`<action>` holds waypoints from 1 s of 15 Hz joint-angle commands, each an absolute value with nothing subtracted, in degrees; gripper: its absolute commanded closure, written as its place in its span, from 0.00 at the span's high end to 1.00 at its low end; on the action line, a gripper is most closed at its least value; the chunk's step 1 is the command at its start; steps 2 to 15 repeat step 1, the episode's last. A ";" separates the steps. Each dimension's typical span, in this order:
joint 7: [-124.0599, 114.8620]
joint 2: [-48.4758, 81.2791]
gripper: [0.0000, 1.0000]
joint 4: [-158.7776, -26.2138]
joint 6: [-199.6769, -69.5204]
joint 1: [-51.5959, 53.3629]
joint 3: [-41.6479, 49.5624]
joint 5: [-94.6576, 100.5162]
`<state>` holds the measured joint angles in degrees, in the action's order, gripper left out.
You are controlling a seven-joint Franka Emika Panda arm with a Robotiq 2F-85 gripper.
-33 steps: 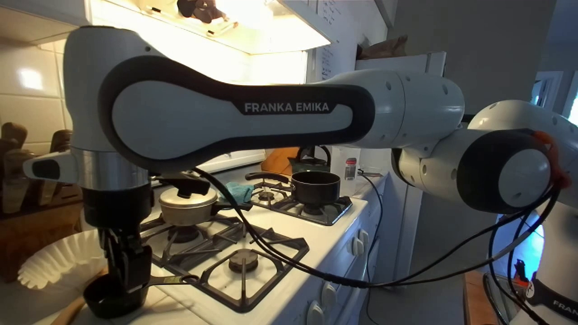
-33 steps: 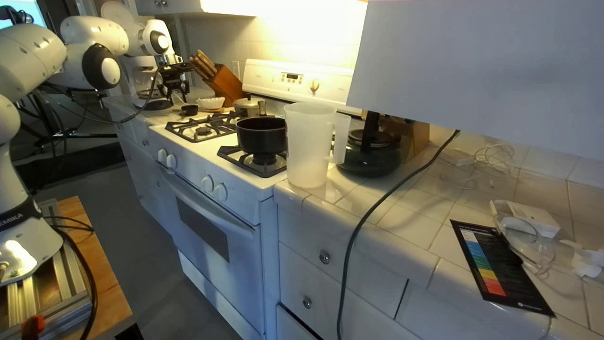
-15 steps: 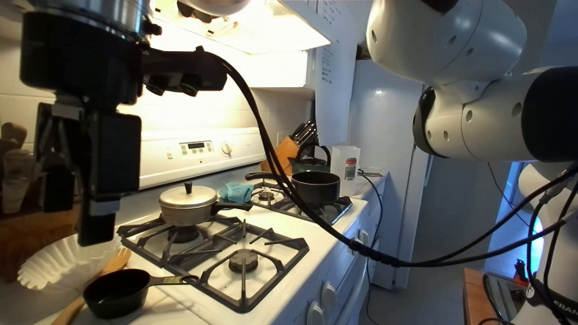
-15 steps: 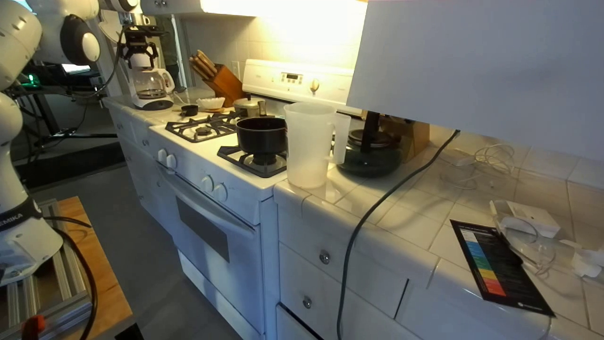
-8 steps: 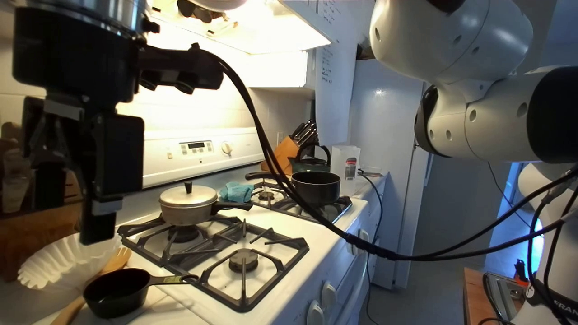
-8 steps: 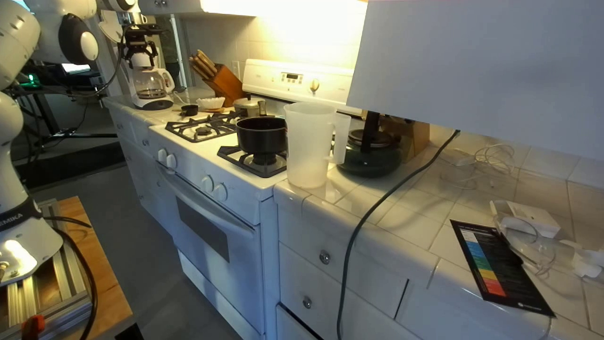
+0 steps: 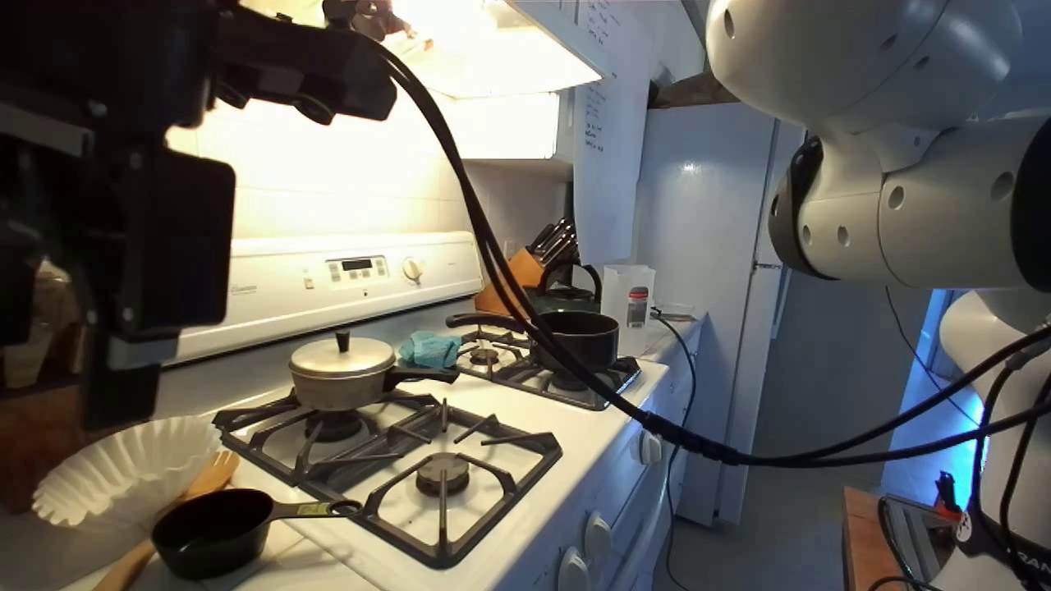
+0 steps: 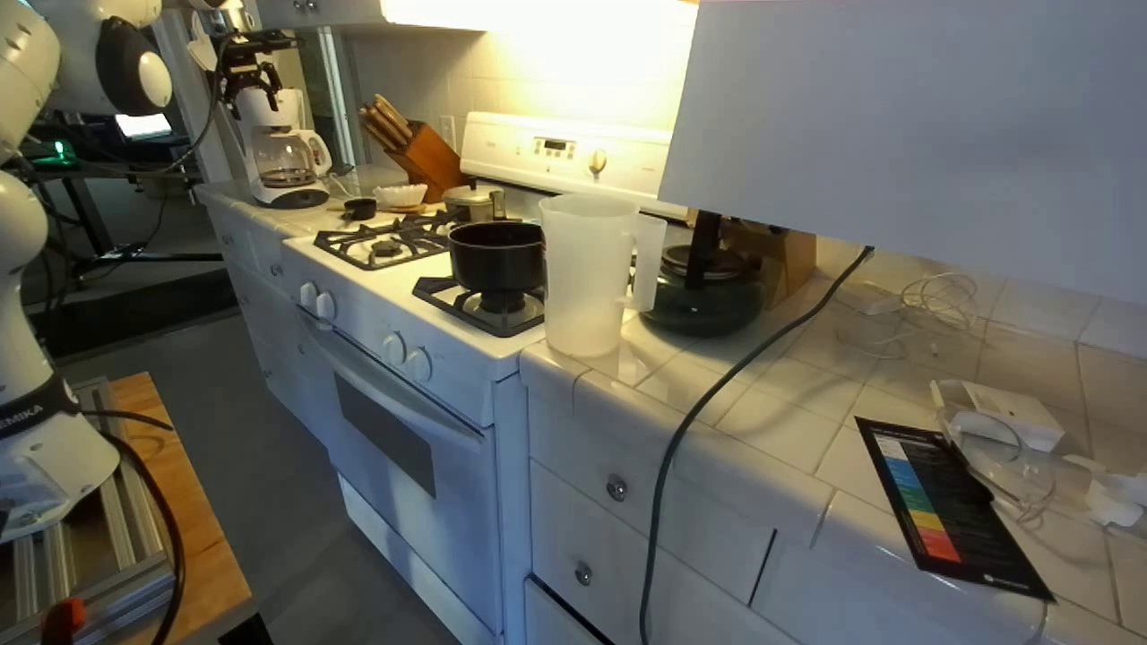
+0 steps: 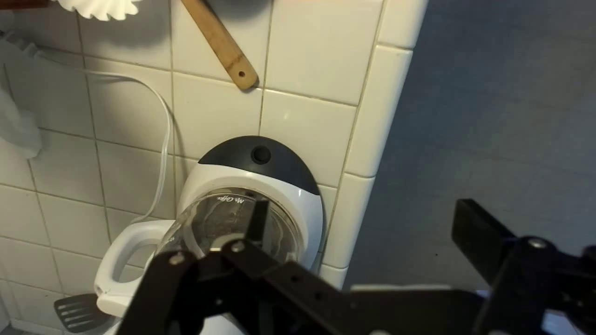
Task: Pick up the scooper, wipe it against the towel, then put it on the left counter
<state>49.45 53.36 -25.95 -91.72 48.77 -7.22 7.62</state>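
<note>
Jaws apart and empty, the tool (image 8: 255, 104) hangs near the coffee maker (image 8: 284, 154), upper left in an exterior view; a low swing could topple it. Lower, the scooper (image 8: 360, 210) rests on the counter (image 8: 309, 221).

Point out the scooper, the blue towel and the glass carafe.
Scooper (image 7: 220, 535): in an exterior view, on its cup.
Blue towel (image 7: 430, 350): in an exterior view, on its crumpled middle.
Glass carafe (image 9: 218, 219): in the wrist view, on its clear body.

warmly lit wall (image 8: 564, 76), grey floor (image 8: 296, 511), white drawers (image 8: 573, 520), overhead cabinet (image 8: 349, 12)
</note>
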 commanded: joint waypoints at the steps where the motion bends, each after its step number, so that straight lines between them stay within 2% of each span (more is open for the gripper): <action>1: 49.52 52.69 1.00 -27.04 -92.10 48.69 -7.08 7.54; 15: 49.52 52.69 1.00 -27.04 -92.10 48.69 -7.08 7.54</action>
